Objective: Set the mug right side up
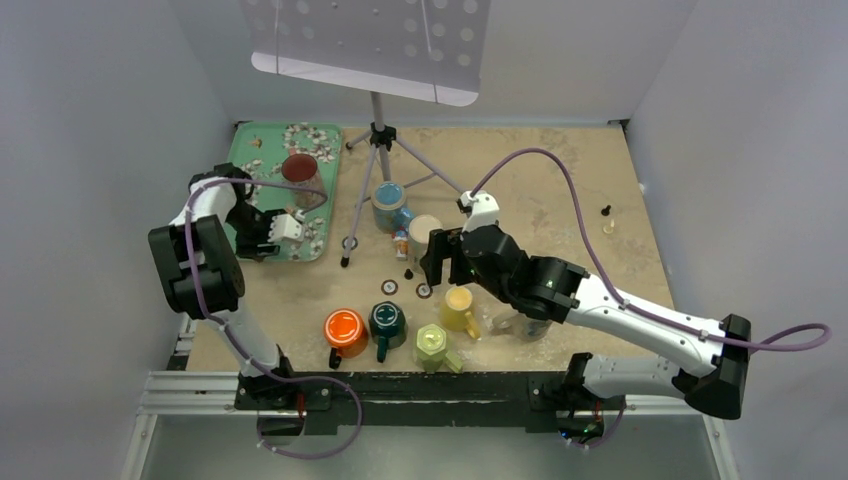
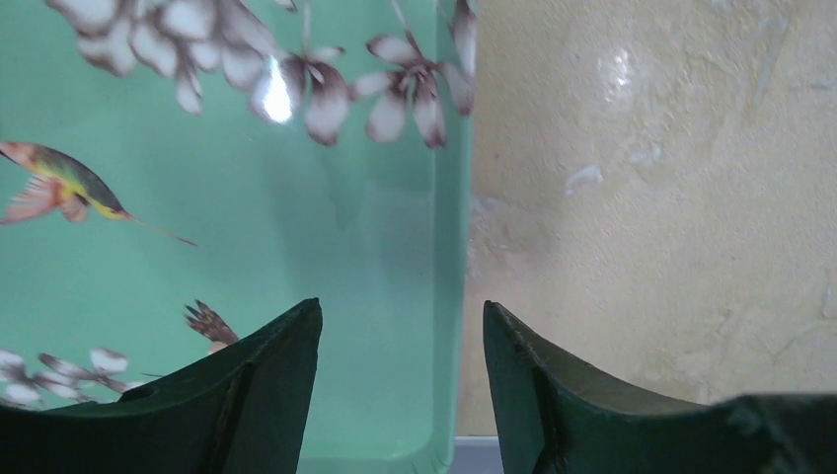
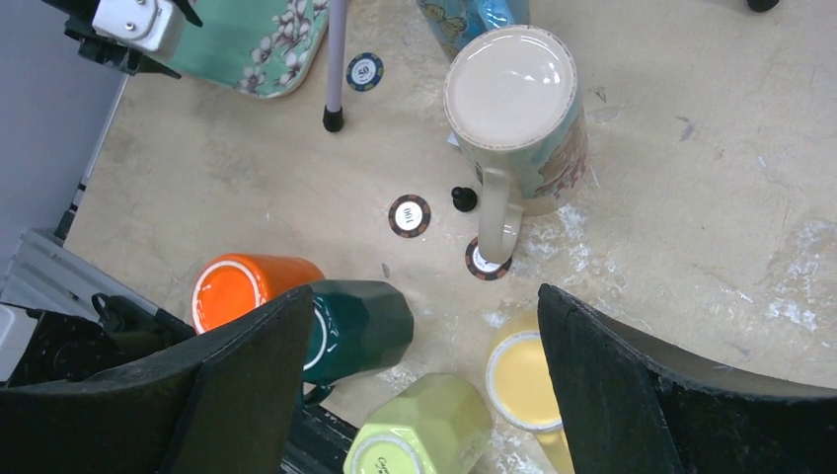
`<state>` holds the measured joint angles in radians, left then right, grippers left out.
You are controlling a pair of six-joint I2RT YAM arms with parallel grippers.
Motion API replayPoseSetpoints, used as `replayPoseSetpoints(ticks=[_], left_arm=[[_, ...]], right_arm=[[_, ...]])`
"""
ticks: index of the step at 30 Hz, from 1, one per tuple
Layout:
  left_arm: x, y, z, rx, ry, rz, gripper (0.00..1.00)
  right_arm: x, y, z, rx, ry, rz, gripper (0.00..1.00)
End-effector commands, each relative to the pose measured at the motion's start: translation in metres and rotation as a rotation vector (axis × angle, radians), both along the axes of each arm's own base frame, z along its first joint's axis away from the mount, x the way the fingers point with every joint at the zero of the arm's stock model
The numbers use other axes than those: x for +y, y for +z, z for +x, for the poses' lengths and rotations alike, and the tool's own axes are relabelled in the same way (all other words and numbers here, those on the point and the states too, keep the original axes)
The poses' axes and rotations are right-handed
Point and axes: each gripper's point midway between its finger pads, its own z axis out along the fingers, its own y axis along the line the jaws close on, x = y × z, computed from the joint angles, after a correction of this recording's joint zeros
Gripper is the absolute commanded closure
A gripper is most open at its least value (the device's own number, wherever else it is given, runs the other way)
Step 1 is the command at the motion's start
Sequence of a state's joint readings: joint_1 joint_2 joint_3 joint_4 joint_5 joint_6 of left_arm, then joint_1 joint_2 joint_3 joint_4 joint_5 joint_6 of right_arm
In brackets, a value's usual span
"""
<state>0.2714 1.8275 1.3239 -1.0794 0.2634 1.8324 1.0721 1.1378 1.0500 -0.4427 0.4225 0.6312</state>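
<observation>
Top view: right end effector hangs just on the near side of the cream ceramic mug, which stands mid-table. They're close, but I can't tell from here whether they touch. Left end effector is well away, over the near edge of the green floral tray.

Left wrist view: left end effector has its fingers apart with nothing between them. Under it are the tray rim and bare table. No mug shows here, but this arm is at work over the tray.

Right wrist view: right end effector is spread wide and empty. The cream ceramic mug shows its flat base to the camera, so it's upside down. It lies beyond the fingertips, a bit right of the gap's centreline and not between the fingers. Its handle points back toward me and ends over a round poker chip. A yellow mug, upside down, sits below the gap by the right finger. A light-green faceted mug is also showing its base. I'm treating the cream one as the target.

My read is that this is the approach step, with no grasp yet. Next move:
- Push forward and down until the fingers straddle the mug body.
- Clamp and lift clear of the chips.
- Roll the wrist half a turn and set it down on its base.
</observation>
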Motion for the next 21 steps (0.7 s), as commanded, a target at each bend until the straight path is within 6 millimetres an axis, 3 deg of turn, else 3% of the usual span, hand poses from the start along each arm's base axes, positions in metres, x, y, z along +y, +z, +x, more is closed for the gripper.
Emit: replayPoseSetpoints(ticks=[1,6,11,14,17,21], left_arm=[[0.004,-0.002,-0.007,0.021,-0.067,-0.001,0.35],[0.016,-0.024,-0.033,0.143,-0.073,0.056,0.36],[0.018,-0.044,-0.029,0.094,-0.059,0.069,0.42],[0.013,-0.047,-0.032,0.089,-0.058,0.053,0.64],[0.007,-0.043,-0.048,0.089,-0.079,0.040,0.99],[-0.009,-0.036,-0.087,0.124,-0.114,0.009,1.00]], right_arm=[[-0.005,0.019,0.004,-0.028,-0.035,0.040,0.13],[-0.010,0.018,0.003,-0.015,-0.058,0.025,0.13],[-0.015,0.018,0.001,-0.014,-0.068,0.040,0.13],[-0.016,0.021,0.001,-0.015,-0.069,0.040,0.13],[-0.018,0.019,0.002,-0.013,-0.079,0.031,0.13],[-0.016,0.018,0.002,-0.015,-0.078,0.035,0.13]])
